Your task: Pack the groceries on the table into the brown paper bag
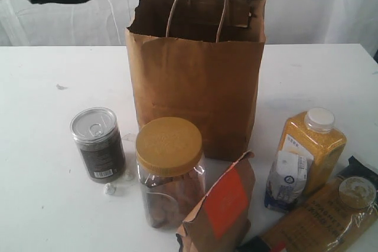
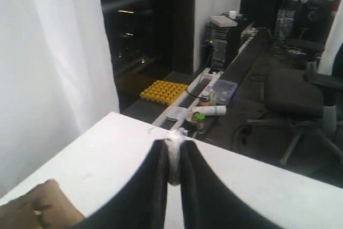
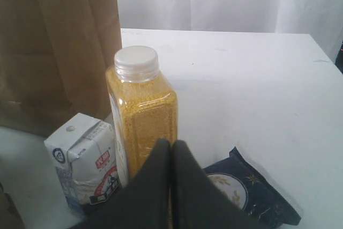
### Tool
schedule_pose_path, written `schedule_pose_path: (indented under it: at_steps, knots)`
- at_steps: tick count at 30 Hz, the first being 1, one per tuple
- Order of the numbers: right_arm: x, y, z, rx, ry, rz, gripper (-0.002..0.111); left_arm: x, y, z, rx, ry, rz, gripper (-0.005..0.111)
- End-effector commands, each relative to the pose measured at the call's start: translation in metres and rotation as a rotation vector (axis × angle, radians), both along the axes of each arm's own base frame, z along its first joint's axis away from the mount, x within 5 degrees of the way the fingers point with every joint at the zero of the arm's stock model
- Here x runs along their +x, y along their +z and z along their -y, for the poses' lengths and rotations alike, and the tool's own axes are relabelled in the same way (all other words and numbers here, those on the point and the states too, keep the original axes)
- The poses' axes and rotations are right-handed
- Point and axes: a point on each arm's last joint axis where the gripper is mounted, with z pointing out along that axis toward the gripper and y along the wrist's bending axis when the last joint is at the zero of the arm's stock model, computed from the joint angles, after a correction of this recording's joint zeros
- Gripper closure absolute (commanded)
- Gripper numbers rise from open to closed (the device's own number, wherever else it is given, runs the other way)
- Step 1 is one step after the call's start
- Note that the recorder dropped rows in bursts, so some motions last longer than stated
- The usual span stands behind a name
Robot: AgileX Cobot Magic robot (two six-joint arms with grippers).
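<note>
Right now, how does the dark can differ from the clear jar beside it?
The dark can is smaller than the clear jar. The can is opaque, the jar see-through. The can has a silver pull-tab lid, the jar a tan one. Both stand upright on the table.

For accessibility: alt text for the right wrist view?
A yellow white-capped bottle stands on the white table beyond the shut black right gripper. Beside it: small white-blue carton, dark blue packet; brown paper bag behind.
</note>
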Motion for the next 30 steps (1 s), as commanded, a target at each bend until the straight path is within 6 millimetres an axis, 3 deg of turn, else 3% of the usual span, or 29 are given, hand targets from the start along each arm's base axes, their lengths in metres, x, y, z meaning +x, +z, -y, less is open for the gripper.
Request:
schedule_pose_path:
  at_steps: [1,5,15,21,23,27,30]
  knots:
    - [0.000,0.002,0.000,-0.003,-0.005,0.019,0.108,0.009,-0.012,0.005,0.063,0.051,0.049,0.107]
    - [0.000,0.002,0.000,-0.003,-0.005,0.019,0.108,0.011,-0.022,0.005,0.105,0.069,0.065,0.107]
    - [0.000,0.002,0.000,-0.003,-0.005,0.019,0.108,0.026,-0.024,-0.001,0.161,0.222,0.192,0.107]
    - [0.000,0.002,0.000,-0.003,-0.005,0.019,0.108,0.039,-0.040,-0.002,0.285,0.316,0.237,0.106]
    - [0.000,0.002,0.000,-0.003,-0.005,0.019,0.108,0.039,-0.041,-0.001,0.283,0.308,0.237,0.090]
    - [0.000,0.002,0.000,-0.003,-0.005,0.019,0.108,0.039,-0.041,-0.001,0.268,0.305,0.218,0.069]
    - [0.000,0.002,0.000,-0.003,-0.005,0.019,0.108,0.039,-0.041,-0.001,0.266,0.307,0.215,0.062]
